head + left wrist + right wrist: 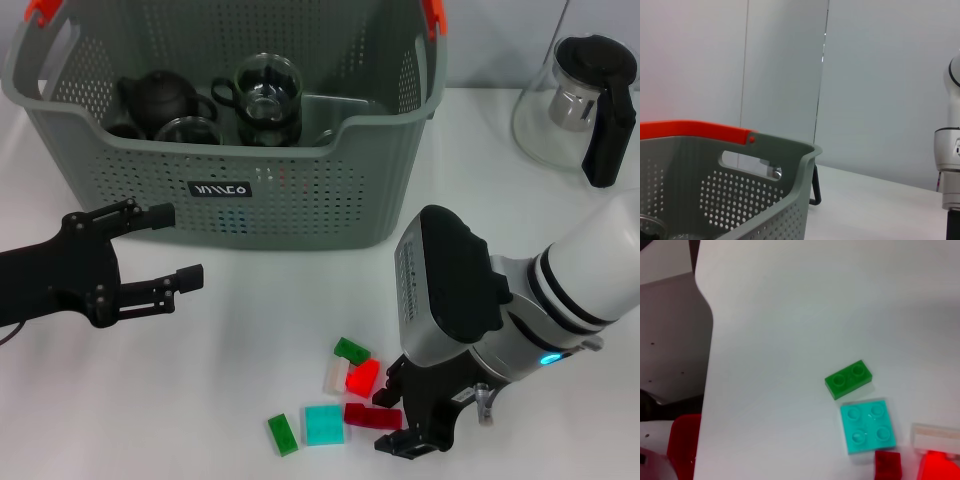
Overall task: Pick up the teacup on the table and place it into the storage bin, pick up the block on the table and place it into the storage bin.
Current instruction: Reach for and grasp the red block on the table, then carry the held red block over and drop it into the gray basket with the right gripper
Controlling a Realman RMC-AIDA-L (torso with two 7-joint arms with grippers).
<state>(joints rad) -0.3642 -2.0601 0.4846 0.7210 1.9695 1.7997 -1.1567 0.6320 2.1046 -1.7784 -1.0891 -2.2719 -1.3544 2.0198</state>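
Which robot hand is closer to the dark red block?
The right. The right gripper is right at the dark red block, low over the table. The left gripper is off to the left, in front of the storage bin.

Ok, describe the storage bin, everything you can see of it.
The storage bin is a large grey-green plastic basket with perforated walls, cut-out handles capped by orange-red clips, and a small black label with white lettering on its front. It stands upright on the white table, at the back. Inside sit a dark teapot and glass cups. Neither gripper touches it.
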